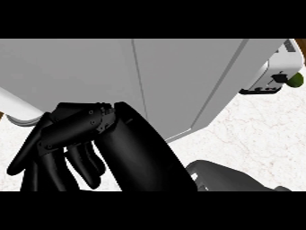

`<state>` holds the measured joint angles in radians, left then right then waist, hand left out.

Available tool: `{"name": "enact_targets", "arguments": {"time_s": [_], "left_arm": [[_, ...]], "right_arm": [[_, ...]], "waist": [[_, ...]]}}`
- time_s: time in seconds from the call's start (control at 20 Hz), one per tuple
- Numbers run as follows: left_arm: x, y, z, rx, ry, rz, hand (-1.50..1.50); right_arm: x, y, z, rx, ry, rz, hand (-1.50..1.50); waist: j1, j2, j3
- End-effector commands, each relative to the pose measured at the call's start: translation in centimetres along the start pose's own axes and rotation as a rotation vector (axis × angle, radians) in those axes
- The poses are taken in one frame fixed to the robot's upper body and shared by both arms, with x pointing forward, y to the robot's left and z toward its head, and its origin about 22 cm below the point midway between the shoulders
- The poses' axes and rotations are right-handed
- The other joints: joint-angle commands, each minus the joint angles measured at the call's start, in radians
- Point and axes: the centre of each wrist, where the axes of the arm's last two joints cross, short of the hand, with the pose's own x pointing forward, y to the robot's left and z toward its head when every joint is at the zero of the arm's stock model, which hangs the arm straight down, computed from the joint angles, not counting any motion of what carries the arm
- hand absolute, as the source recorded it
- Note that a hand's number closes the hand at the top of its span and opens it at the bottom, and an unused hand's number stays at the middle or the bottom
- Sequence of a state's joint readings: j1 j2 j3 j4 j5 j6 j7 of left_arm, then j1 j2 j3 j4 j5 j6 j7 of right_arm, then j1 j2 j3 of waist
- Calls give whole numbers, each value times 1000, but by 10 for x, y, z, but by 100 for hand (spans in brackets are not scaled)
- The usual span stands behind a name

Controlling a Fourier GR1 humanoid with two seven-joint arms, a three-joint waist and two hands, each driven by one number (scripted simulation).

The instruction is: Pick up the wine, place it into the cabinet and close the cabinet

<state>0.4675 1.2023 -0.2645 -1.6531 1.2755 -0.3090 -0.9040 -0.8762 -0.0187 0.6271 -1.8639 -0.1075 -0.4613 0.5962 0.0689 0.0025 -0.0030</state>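
You are looking at a kitchen. The bench (261,134) below you has a pale, marble-like top with faint veining, the sort of surface a home worktop has, and a strip of brown wood shows along its left edge and again at the upper right corner. Above it stands a white cabinet (115,72) with flat doors and a thin seam between them, one door (228,85) angled outward on the left. Beyond the cabinet, at the upper right, you can see a white toaster (269,78) with a dark knob on its side, and just beside it a small green object (296,80), too hidden to identify.
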Motion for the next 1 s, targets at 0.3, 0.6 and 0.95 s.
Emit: {"name": "enact_targets", "arguments": {"time_s": [0.3, 0.6, 0.95], "left_arm": [[22, 18, -4, -45, -56, 14, -150], [11, 17, 3, -26, -37, 26, -150], [22, 25, 8, -48, -36, 13, -150]], "right_arm": [[-6, -32, -93, 80, 25, 22, 150], [-31, -33, -98, 501, 289, -41, 150], [-54, -40, -125, 680, 462, -45, 150]], "waist": [[-5, 4, 2], [3, 13, 1], [6, 4, 1]]}}
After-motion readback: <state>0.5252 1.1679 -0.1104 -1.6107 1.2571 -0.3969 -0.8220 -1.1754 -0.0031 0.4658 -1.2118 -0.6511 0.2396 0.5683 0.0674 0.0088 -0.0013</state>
